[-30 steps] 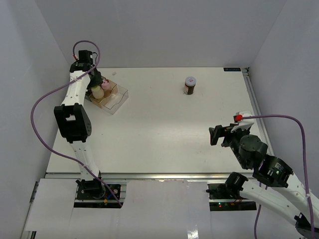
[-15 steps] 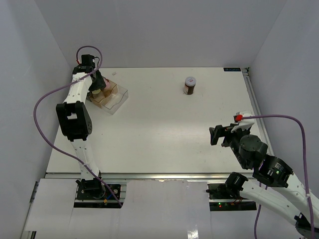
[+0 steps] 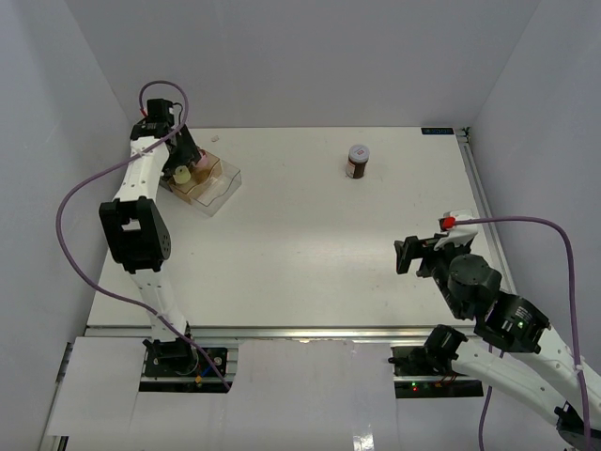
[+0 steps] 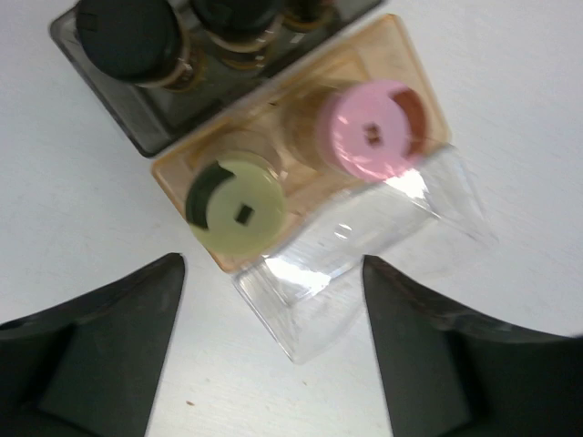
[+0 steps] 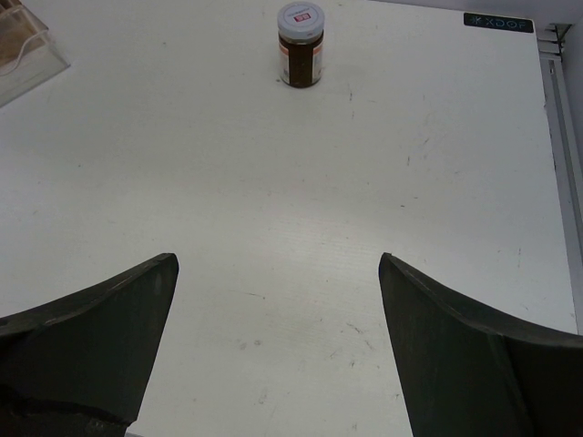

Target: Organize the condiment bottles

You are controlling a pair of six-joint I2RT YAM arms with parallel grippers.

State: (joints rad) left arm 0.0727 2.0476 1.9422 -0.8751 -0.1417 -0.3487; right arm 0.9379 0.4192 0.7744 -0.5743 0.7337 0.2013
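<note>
My left gripper [image 4: 273, 266] [image 3: 187, 152] hangs open above the compartment bin [image 4: 373, 241] [image 3: 218, 184] at the table's far left, with nothing between its fingers. Below it, a pale yellow-capped jar [image 4: 235, 206] [image 3: 178, 173] and a pink-capped jar [image 4: 369, 128] [image 3: 199, 164] stand side by side in the amber section. Three black-capped jars [image 4: 124, 33] [image 4: 234, 14] stand in the dark section behind them. A grey-lidded jar with a red label [image 3: 358, 160] [image 5: 300, 43] stands alone far out on the table. My right gripper [image 5: 278, 262] [image 3: 404, 255] is open and empty, well short of that jar.
The bin's clear section nearest my left fingers holds nothing. A corner of the bin [image 5: 23, 45] shows at the upper left of the right wrist view. A metal rail [image 3: 477, 197] runs along the table's right edge, and grey walls close the sides.
My left gripper has opened over the bin and let go of the pale yellow jar, which now stands free in the amber section. The right arm has not moved.
</note>
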